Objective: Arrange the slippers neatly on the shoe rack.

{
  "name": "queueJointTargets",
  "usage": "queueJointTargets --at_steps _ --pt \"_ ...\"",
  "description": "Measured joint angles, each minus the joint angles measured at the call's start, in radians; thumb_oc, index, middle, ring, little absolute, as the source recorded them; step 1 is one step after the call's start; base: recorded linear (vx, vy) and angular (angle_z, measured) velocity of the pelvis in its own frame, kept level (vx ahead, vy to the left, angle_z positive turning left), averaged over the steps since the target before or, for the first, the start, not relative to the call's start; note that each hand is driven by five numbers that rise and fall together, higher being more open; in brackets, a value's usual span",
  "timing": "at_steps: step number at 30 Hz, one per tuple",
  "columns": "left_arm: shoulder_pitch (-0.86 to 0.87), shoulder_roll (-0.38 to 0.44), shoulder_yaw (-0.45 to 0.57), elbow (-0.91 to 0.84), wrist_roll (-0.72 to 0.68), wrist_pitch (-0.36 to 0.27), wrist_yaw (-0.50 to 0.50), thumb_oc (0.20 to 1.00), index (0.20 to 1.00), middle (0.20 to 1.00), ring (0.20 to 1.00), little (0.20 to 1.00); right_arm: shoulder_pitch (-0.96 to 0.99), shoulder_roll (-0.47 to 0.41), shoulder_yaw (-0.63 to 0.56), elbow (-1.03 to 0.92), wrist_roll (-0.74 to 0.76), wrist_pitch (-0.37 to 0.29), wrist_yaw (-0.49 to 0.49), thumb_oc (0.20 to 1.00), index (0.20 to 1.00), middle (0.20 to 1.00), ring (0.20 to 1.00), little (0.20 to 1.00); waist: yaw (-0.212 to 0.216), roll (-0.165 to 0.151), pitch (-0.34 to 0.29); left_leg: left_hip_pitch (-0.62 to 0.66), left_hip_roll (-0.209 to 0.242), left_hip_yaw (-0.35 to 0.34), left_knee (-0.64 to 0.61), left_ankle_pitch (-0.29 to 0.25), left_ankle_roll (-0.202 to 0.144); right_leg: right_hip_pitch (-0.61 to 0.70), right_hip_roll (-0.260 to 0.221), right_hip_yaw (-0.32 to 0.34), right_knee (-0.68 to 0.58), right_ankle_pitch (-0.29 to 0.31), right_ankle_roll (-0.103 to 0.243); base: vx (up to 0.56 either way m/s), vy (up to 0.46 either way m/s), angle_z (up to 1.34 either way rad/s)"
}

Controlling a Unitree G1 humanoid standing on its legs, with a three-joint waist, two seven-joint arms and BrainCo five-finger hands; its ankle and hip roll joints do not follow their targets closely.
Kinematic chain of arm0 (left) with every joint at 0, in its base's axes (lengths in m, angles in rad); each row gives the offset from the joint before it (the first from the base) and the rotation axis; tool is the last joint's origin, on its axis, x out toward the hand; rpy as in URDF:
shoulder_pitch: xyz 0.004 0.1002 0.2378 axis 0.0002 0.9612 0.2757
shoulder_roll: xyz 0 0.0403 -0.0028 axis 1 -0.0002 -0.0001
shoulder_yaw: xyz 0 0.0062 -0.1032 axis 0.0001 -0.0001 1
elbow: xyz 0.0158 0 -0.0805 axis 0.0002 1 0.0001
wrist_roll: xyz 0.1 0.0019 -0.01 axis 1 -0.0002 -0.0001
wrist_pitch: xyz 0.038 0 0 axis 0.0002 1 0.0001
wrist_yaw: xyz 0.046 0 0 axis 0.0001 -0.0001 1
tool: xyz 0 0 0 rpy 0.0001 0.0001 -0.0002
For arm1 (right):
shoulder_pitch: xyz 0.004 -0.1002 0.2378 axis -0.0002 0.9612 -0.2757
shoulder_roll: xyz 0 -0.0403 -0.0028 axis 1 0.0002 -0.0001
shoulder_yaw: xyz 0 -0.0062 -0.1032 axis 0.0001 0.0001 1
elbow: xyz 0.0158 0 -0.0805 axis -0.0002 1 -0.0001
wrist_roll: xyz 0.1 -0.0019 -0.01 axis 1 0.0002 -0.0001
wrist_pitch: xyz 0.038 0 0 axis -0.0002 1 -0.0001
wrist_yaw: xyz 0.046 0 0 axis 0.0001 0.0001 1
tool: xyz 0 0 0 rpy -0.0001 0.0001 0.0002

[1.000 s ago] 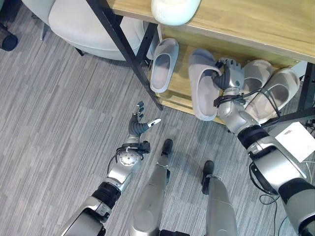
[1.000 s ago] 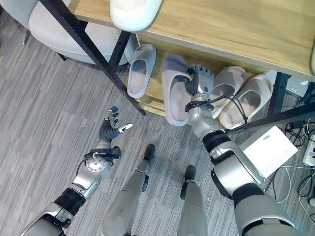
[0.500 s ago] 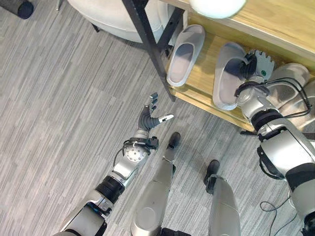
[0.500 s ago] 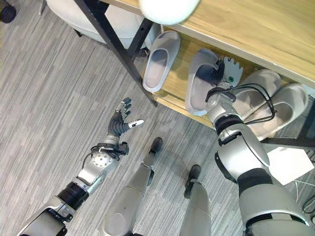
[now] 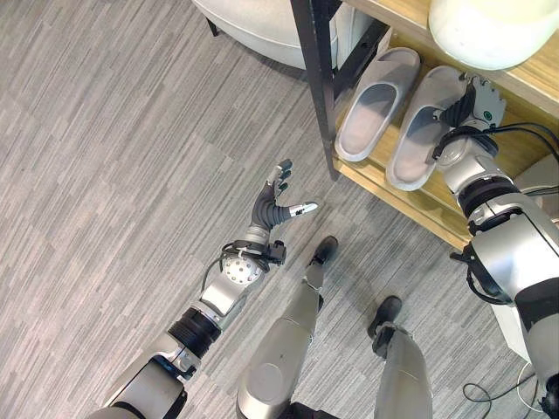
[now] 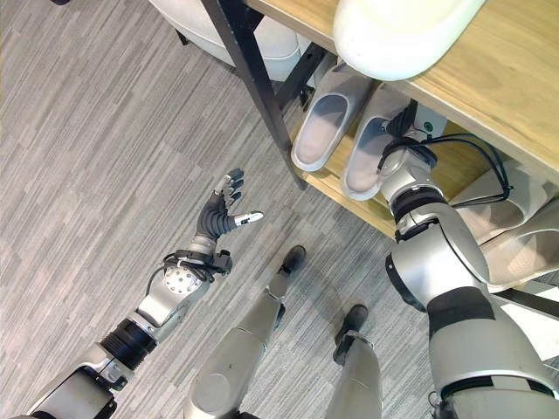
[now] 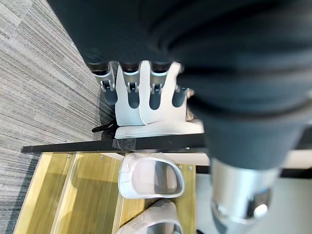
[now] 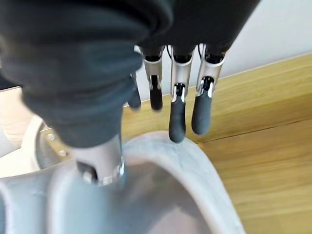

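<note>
Two grey slippers lie side by side on the rack's lower wooden shelf (image 5: 403, 202), toes pointing inward. The left slipper (image 5: 376, 105) rests free. My right hand (image 5: 476, 103) is on the upper of the right slipper (image 5: 417, 144). In the right wrist view its fingers (image 8: 176, 117) lie over the slipper's upper (image 8: 195, 165) and the thumb reaches into the opening, releasing it. My left hand (image 5: 272, 208) hangs open over the floor, left of the rack, holding nothing.
A black rack leg (image 5: 319, 87) stands just left of the slippers. A white rounded object (image 5: 493, 30) sits on the top shelf. A pale chair (image 5: 262, 22) is behind the leg. A beige slipper pair (image 6: 524, 214) lies further right on the shelf.
The camera has swung. My right hand has moved the grey slipper left along the shelf until it lies parallel beside the other one. The left hand has kept its pose.
</note>
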Motion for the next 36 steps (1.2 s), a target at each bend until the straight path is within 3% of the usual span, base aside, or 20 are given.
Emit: queueJointTargets --at_steps 8,13,16,24,36 --pt "-0.005 0.006 0.001 0.001 0.0 0.002 0.016 1.0 1.0 1.0 1.0 1.0 0.011 0.048 -0.053 -0.057 0.049 -0.007 -0.043 1.0 1.0 1.0 1.0 1.0 -0.01 -0.001 0.0 0.019 0.0 0.021 0.0 -0.003 0.005 0.02 0.0 0.021 -0.028 0.021 0.01 -0.02 0.023 -0.07" --pt "-0.002 0.006 0.002 0.003 0.001 0.004 0.043 1.0 1.0 1.0 1.0 1.0 0.09 0.072 -0.166 -0.268 0.138 -0.034 -0.136 1.0 1.0 1.0 1.0 1.0 -0.047 -0.003 0.0 0.023 0.006 0.042 0.002 -0.003 0.009 0.032 0.006 0.037 -0.062 0.046 0.016 -0.04 0.019 -0.1" --pt "0.008 0.008 0.001 0.004 0.002 0.004 0.053 1.0 1.0 1.0 1.0 1.0 0.118 0.11 -0.174 -0.289 0.178 -0.051 -0.156 1.0 1.0 1.0 1.0 1.0 -0.071 -0.006 0.0 0.034 0.008 0.053 0.002 -0.007 0.015 0.04 0.013 0.053 -0.072 0.056 0.018 -0.03 -0.009 -0.16" --pt "0.023 0.012 0.0 0.004 0.002 0.005 0.052 1.0 1.0 1.0 1.0 1.0 0.129 0.153 -0.28 -0.178 0.477 -0.137 -0.111 1.0 1.0 1.0 1.0 1.0 -0.095 -0.008 0.0 0.037 0.021 0.064 0.002 -0.012 0.023 0.041 0.027 0.068 -0.086 0.072 0.017 -0.02 -0.011 -0.07" --pt "0.024 0.015 -0.001 0.021 0.002 0.024 0.052 1.0 1.0 1.0 1.0 1.0 0.131 0.263 -0.275 -0.126 0.685 -0.203 -0.032 1.0 1.0 1.0 1.0 1.0 -0.087 -0.01 0.0 0.035 0.021 0.044 0.001 -0.018 0.014 0.055 0.029 0.043 -0.092 0.068 0.016 0.01 -0.018 0.04"
